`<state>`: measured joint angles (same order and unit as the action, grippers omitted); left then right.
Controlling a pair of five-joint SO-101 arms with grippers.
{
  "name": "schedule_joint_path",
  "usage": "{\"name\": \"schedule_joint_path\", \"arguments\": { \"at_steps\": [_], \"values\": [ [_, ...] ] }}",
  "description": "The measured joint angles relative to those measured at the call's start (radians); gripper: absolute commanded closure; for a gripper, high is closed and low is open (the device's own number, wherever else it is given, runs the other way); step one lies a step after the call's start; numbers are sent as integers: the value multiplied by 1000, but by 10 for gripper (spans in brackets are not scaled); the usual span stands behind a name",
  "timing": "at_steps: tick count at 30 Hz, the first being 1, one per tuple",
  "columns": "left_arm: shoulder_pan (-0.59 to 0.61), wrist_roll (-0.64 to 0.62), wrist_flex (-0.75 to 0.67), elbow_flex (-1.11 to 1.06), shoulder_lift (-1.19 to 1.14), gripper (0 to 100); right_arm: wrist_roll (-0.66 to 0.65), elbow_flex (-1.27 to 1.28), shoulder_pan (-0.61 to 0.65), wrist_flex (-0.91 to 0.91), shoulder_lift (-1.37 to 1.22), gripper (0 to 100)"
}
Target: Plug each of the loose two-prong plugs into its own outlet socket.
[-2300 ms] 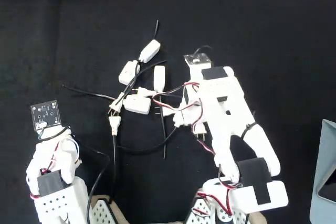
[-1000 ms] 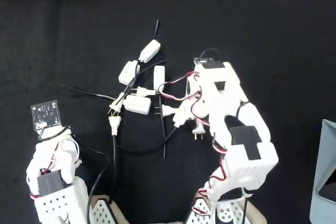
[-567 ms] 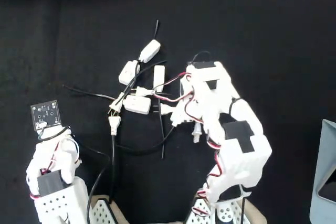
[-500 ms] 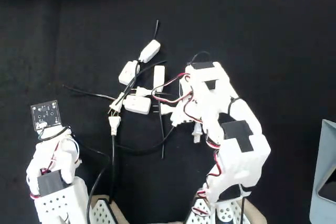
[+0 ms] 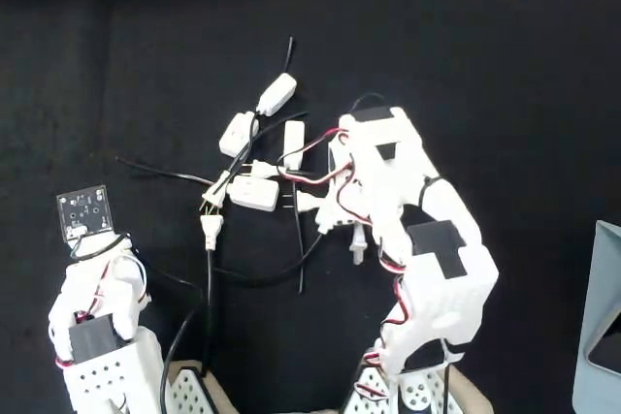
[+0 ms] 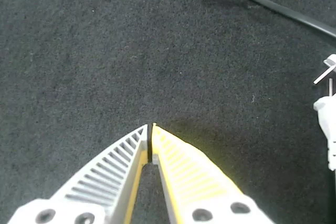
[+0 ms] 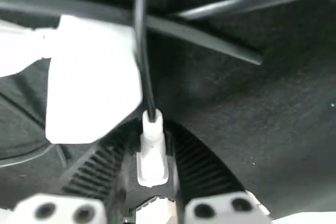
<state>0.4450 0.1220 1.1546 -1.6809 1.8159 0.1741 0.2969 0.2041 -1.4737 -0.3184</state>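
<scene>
My right gripper (image 7: 152, 153) is shut on a white two-prong plug (image 7: 152, 156), whose black cord runs away over a white outlet socket (image 7: 92, 80). From above, that plug (image 5: 358, 244) hangs under the right arm (image 5: 388, 181), just right of the cluster. Several white sockets lie there, among them one at the back (image 5: 277, 94), one upright (image 5: 294, 143) and a wider one (image 5: 254, 193). Loose plugs (image 5: 212, 228) (image 5: 309, 204) lie among black cords. My left gripper (image 6: 151, 128) is shut on nothing over bare black cloth, with a plug (image 6: 328, 129) off to one side.
Black cords (image 5: 209, 288) run from the cluster to the table's near edge between the arms. The left arm (image 5: 97, 317) sits at the near left corner. A grey bin (image 5: 602, 327) stands at the right edge. Black cloth (image 5: 505, 94) covers the table.
The right arm has folded back and shifted left, carrying the held plug a little leftward towards the sockets. The left arm has not moved.
</scene>
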Motion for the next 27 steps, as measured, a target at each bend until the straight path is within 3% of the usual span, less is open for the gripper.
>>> {"name": "schedule_joint_path", "arguments": {
  "at_steps": [3, 27],
  "values": [
    [0, 0, 0, 0, 0, 970, 0, -17, 3, -2, -2, 881],
    [0, 0, 0, 0, 0, 970, 0, -18, 3, -40, 2, 987]
  ]
}}
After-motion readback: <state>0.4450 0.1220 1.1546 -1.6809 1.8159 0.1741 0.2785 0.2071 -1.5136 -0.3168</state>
